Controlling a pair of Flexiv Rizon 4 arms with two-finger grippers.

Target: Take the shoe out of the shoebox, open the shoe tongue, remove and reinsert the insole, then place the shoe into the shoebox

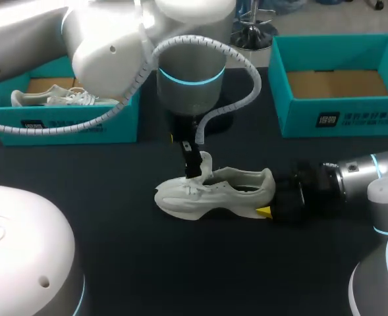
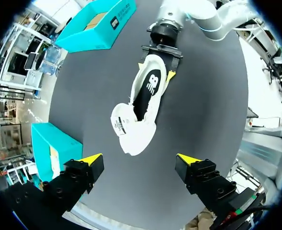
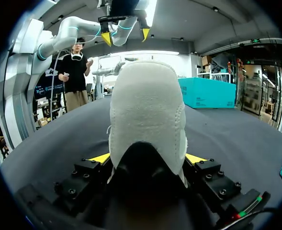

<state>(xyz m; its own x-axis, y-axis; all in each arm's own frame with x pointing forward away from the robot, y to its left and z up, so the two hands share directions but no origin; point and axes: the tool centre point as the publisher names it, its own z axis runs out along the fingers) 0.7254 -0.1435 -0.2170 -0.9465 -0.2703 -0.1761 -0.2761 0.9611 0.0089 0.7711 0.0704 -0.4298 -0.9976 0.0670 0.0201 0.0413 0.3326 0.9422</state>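
Two right gripper [image 3: 148, 158] fingers clamp the heel of the white shoe [image 1: 213, 191], which lies on the table [image 1: 114, 263] out of its box. The left gripper [image 2: 140, 159] hangs wide open above it. I judge insole and return remain. The empty shoebox [image 1: 338, 85] sits unobstructed; another box [image 1: 62, 122] holds a second shoe [image 1: 55, 99].

Spread left claw [image 2: 140, 159] hovers over shoe [image 2: 140, 112] gripped by right claw [image 2: 156, 69].

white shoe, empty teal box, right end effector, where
white mesh shoe [image 1: 207, 196], head view, midfoot side
empty teal cardboard shoebox [image 1: 299, 120], head view, front wall
right end effector [image 3: 148, 157], right wrist view, between yellow tips
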